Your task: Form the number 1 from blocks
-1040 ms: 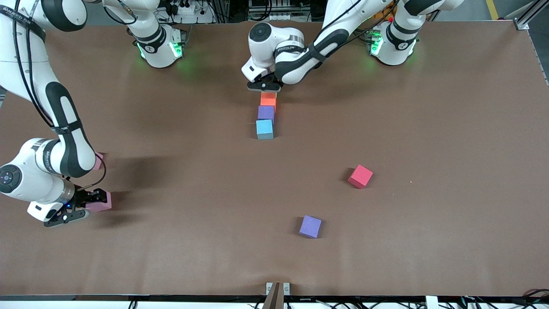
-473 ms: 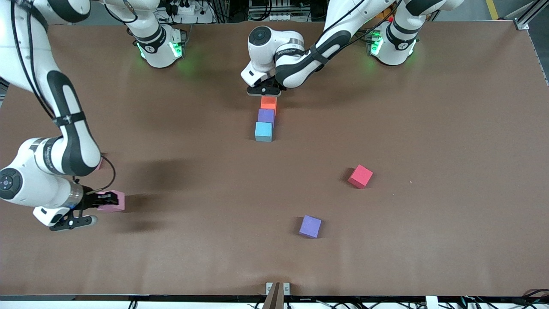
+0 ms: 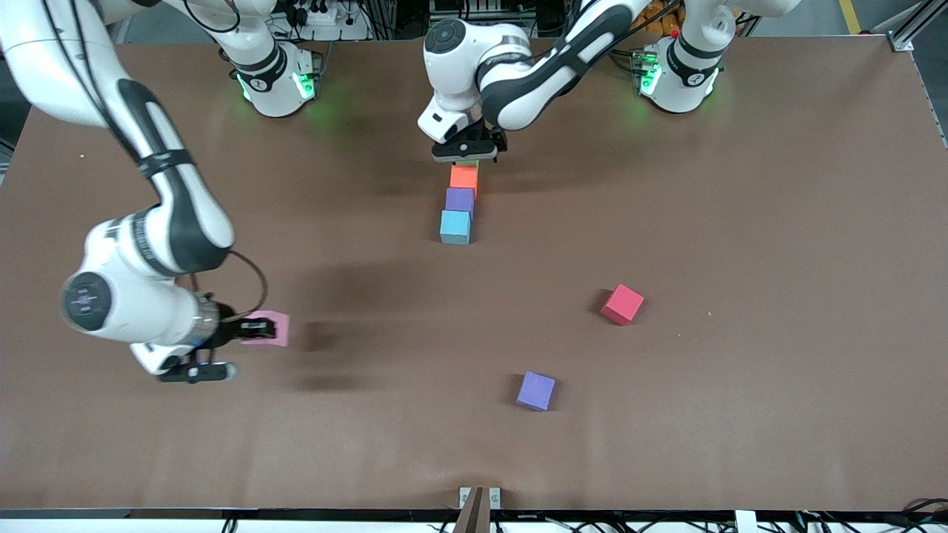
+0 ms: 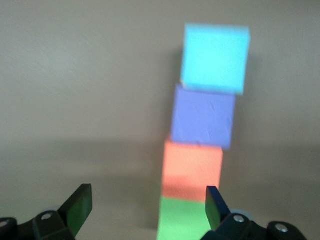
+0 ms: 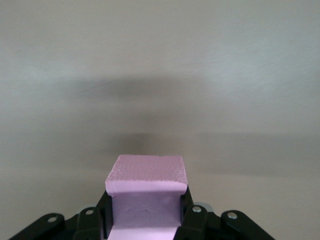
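Front view, read from its left edge across: the right gripper hangs in the lower-left part of the frame, above bare brown table, with its fingers clamped on a pink matte foam cube. The right wrist view confirms the grip, the pink cube pinched between both pads and clear of the surface.

Near the frame's middle, in its upper part, stands the column so far: an orange foam cube, then a purple foam cube touching it, then a light blue foam cube lowest in the frame. The line is slightly crooked. Directly above the orange one in the frame, the left gripper is over the column's top end with its jaws spread wide and nothing held. The left wrist view shows a green foam cube lying between those open fingers and touching the orange cube, so I judge the green one is placed as the stroke's top.

Lower in the frame, just to the middle's right, a second purple foam cube lies loose. Further right, at mid-height, a red foam cube sits skewed and well apart from everything.

The step in hand appears to be carrying the pink cube toward the column. The next move calls for setting it down squared up and touching the light blue cube's free face, while the left arm lifts clear without nudging the green one.
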Robot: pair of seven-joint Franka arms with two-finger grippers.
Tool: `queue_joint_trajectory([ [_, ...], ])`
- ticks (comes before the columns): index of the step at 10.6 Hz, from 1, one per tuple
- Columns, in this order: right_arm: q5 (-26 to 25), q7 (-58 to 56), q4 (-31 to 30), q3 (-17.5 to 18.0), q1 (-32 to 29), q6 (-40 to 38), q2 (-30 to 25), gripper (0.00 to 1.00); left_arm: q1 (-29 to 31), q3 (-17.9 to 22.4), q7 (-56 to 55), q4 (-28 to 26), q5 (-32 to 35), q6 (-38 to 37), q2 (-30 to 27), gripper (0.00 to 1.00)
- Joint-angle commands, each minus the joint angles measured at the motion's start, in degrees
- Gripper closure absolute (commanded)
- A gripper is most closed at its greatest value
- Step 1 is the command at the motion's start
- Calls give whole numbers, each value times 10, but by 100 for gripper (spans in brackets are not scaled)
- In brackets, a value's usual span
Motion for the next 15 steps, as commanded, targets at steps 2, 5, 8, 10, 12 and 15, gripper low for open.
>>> queue_joint_trajectory([
  [2,-8,147,-10,0,97,3,-10,100,134,0,48,81,-16,-72,-13,0],
  [5,-26,297,-10,-2,203,32,-2,100,265,0,113,164,-18,-121,-13,0],
  [8,-88,427,-12,-3,273,51,23,100,348,-1,183,193,-18,-140,-17,0],
  [10,-96,466,-17,-6,302,71,34,100,383,-1,247,192,-15,-172,-21,0],
  [12,-97,472,-31,-25,331,82,38,100,426,-2,314,189,-22,-196,-33,0],
  [15,-103,472,-75,-26,330,124,37,100,376,121,454,175,-116,-211,-95,0],
])
